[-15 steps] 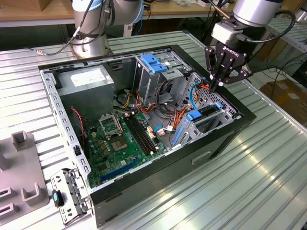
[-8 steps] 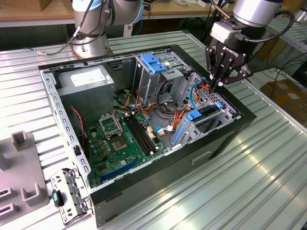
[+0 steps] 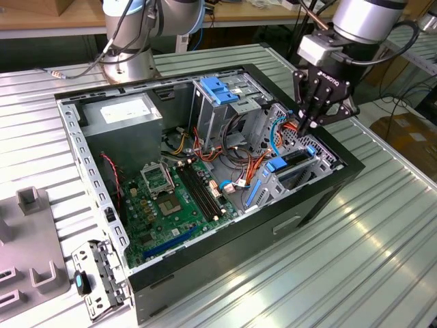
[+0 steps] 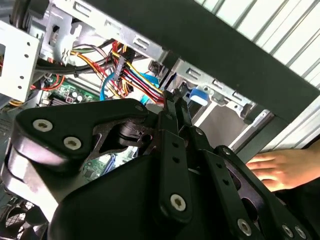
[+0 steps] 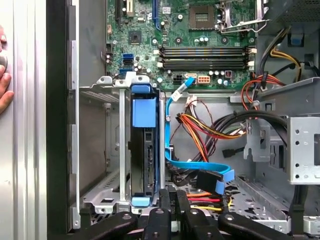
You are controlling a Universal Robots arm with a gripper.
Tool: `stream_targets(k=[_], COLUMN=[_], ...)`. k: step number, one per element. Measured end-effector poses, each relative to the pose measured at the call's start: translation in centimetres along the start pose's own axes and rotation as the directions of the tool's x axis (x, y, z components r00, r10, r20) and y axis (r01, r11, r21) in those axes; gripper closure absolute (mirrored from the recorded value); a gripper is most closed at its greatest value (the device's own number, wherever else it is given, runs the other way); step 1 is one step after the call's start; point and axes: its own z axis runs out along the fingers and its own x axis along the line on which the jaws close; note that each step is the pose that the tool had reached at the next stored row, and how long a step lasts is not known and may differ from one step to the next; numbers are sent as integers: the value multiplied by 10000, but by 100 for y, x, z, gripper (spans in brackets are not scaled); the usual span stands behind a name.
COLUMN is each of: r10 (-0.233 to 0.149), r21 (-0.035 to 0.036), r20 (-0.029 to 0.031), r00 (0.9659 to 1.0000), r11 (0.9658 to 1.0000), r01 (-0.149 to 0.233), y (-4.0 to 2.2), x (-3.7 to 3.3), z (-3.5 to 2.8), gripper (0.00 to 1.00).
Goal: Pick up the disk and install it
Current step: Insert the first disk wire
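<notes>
One black hand (image 5: 172,200) sits nearest the lens in both wrist views, fingers (image 4: 176,112) nearly closed, most likely on something thin. Just beyond those fingertips in the first wrist view, there's the disk (image 5: 144,150), standing on edge inside the grey metal drive cage (image 5: 100,150), dark body flanked by bright blue rails, a blue tab at each end. It's seated in its slot, and the hand hangs right at its near end; whether the tips touch the lower tab, I cannot tell.

Alongside it, a thin blue cable (image 5: 192,167) loops away past a bundle of orange and yellow wires (image 5: 205,131). Further on, the green motherboard (image 5: 185,40) with its row of black memory slots. At the edge of the first wrist view, a person's fingers (image 5: 4,80) rest on the ribbed surface (image 5: 25,125) outside the case.

Now the exterior view: the open computer case (image 3: 205,178) lies on its side on that silver surface, the hand (image 3: 305,126) dipped into the corner at the exterior view's right, over the drive cage where blue rails show. Deeper in, a light-blue latch plate (image 3: 217,89) tops another bay, the power supply (image 3: 123,113) sits at the back, and the arm's base (image 3: 130,55) stands behind the case.
</notes>
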Motion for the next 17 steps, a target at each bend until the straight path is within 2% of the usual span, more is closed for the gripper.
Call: stream_targets(k=[6,10,17], r10=[241,247,190], r21=[-14,-14,-6], r20=[2,-2,2], r00=[9997,9997,9998], r11=[9997,9997,9998], r01=[-241,-247,-190], y=[11,77,100], x=[9,46,78], z=[51,97,167], gripper=[83,83,83])
